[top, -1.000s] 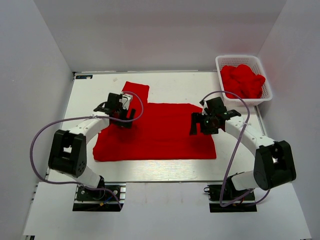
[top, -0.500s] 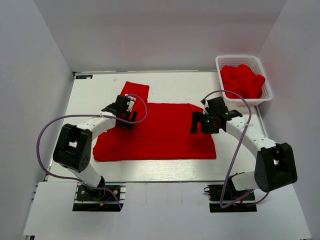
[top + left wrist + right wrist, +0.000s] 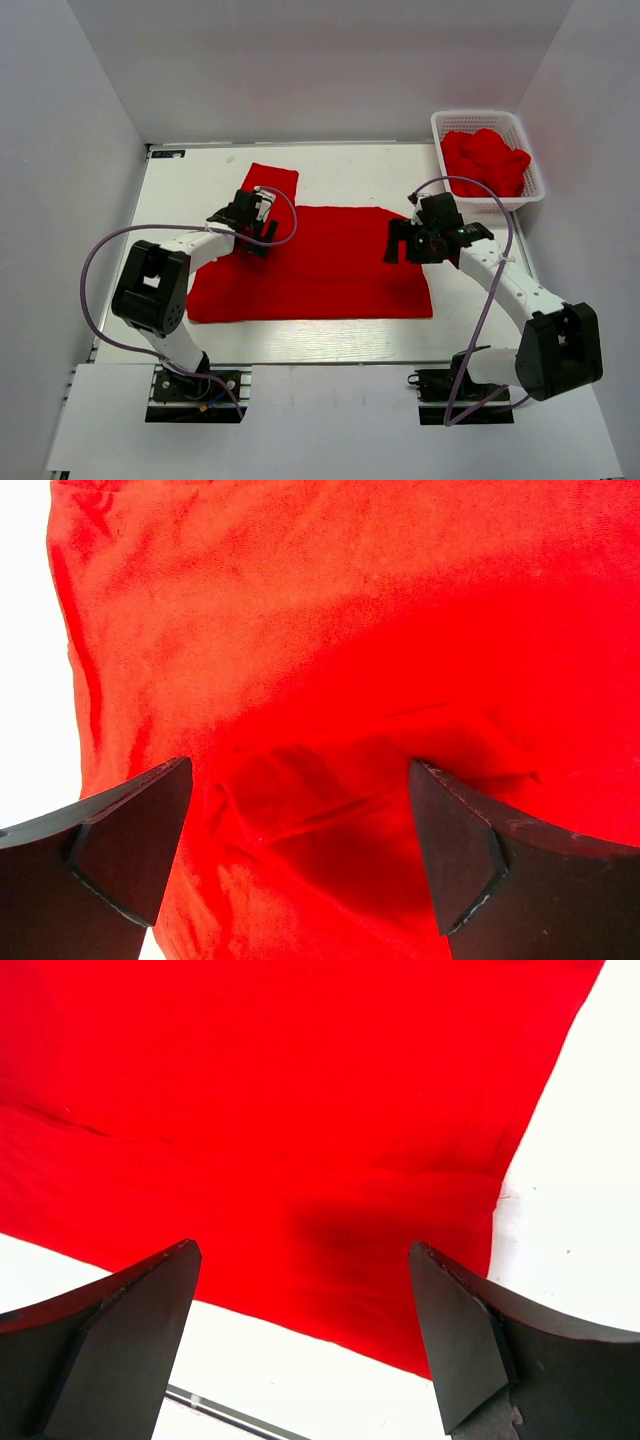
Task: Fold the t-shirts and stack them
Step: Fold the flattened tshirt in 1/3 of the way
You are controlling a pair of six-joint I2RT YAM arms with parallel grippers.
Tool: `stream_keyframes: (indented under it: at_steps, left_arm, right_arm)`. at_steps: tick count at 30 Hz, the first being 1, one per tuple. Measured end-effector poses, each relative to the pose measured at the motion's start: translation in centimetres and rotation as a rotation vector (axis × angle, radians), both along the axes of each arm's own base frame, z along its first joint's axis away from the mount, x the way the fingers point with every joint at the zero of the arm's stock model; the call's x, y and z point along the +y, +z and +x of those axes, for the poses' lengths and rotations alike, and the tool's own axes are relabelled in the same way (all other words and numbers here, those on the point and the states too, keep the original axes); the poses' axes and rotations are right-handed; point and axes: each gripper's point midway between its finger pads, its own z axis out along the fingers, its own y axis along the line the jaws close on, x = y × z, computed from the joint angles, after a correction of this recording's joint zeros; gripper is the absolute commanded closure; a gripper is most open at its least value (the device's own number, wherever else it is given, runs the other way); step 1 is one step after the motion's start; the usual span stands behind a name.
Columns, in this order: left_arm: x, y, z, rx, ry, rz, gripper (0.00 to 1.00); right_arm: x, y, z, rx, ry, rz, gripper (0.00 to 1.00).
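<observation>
One red t-shirt point(image 3: 320, 265) lies spread flat on the white table point(image 3: 340, 175), with one sleeve point(image 3: 272, 182) sticking out at the far left. My left gripper point(image 3: 257, 230) is open and empty, low over the shirt's left shoulder near that sleeve. In the left wrist view point(image 3: 300, 850) wrinkled red cloth point(image 3: 330, 680) fills the gap between the jaws. My right gripper point(image 3: 402, 245) is open and empty over the shirt's right edge. The right wrist view point(image 3: 300, 1330) shows the shirt's edge point(image 3: 300, 1140) and bare table between the jaws.
A white lattice basket point(image 3: 497, 204) stands at the far right corner and holds a heap of crumpled red shirts point(image 3: 485, 160). Grey walls enclose the table on three sides. Both arm bases are at the near edge.
My left gripper has lowered a little toward the shirt's shoulder. My right gripper has risen slightly. The shirt has not moved.
</observation>
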Motion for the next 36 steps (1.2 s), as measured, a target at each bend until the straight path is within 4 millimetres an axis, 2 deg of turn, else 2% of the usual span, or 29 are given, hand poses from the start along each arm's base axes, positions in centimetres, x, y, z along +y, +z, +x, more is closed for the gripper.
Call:
stream_keyframes:
  at_steps: [6, 13, 18, 25, 28, 32, 34, 36]
  left_arm:
    - [0.3, -0.8, 0.3, -0.001, 0.011, 0.017, 0.01]
    - [1.0, -0.5, 1.3, -0.054, 0.014, 0.044, 0.01]
    - [1.0, -0.5, 2.7, -0.096, 0.0, 0.07, 0.01]
    - [0.4, -0.3, 6.4, -0.15, -0.039, 0.087, 0.01]
    - [0.2, 0.3, 8.1, -0.169, -0.049, 0.085, 0.01]
    - [-0.1, 2.1, 10.2, -0.207, -0.058, 0.05, 0.01]
    - [-0.4, 3.1, 10.3, -0.217, -0.063, 0.017, 0.01]
    - [-0.6, 4.2, 9.5, -0.207, -0.055, -0.026, 0.01]
  right_arm:
    - [-0.3, 0.7, 0.1, -0.031, -0.018, -0.004, 0.1]
    - [-0.6, 1.3, 0.2, -0.053, -0.034, -0.006, 0.1]
    - [-0.8, 1.3, 0.2, -0.056, -0.044, -0.014, 0.1]
    - [-1.1, 1.3, 0.3, -0.062, -0.053, -0.024, 0.1]
    - [-1.1, 1.5, 0.3, -0.07, -0.056, -0.024, 0.1]
    - [-1.2, 1.6, 0.3, -0.074, -0.058, -0.025, 0.1]
    - [-1.2, 1.6, 0.3, -0.073, -0.057, -0.025, 0.1]
    - [-1.2, 1.6, 0.3, -0.073, -0.056, -0.024, 0.1]
